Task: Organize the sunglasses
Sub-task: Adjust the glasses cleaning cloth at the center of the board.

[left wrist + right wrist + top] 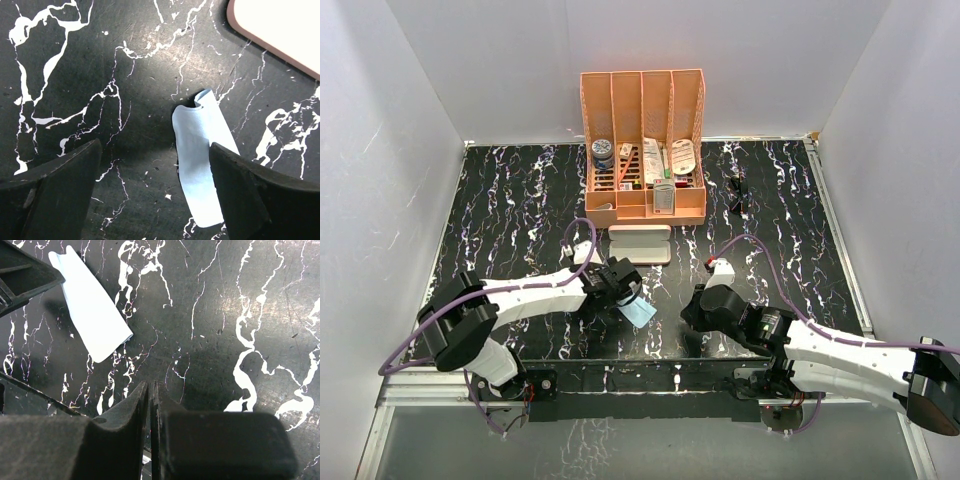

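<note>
The sunglasses (pixel 740 194), black and thin-framed, lie on the black marble table to the right of the orange organizer, far from both grippers. My left gripper (pixel 630 293) is open just above the folded light blue cloth (pixel 640 312). In the left wrist view the cloth (pixel 202 160) lies on the table against the inside of the right finger (pixel 250 195), with bare table across to the left finger (pixel 60 190). My right gripper (pixel 694 310) hovers low over the table, shut and empty (pixel 152 390), with the cloth (pixel 92 315) off to its upper left.
A pink glasses case (pixel 639 243) lies open in front of the orange desk organizer (pixel 643 100), which holds several small items. The case's corner (pixel 280 30) shows in the left wrist view. White walls enclose the table on three sides.
</note>
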`<state>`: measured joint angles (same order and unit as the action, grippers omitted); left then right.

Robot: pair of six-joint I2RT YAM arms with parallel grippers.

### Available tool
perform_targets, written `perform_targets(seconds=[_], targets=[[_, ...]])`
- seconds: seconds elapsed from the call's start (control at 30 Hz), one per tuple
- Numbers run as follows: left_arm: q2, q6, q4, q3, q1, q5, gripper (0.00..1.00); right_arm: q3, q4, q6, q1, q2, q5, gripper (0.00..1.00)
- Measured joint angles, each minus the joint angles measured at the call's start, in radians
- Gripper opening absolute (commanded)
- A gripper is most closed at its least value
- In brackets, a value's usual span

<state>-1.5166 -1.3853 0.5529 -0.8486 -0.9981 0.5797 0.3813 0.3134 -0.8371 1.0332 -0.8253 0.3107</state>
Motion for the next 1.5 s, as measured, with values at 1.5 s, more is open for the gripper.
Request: perform_targets(seconds=[1.5], targets=[[0.017,0.033,-0.130,0.069,0.000,-0.018,0.97,0.164,-0.501,0.061,-0.008,-0.558,-0.198,0.00]])
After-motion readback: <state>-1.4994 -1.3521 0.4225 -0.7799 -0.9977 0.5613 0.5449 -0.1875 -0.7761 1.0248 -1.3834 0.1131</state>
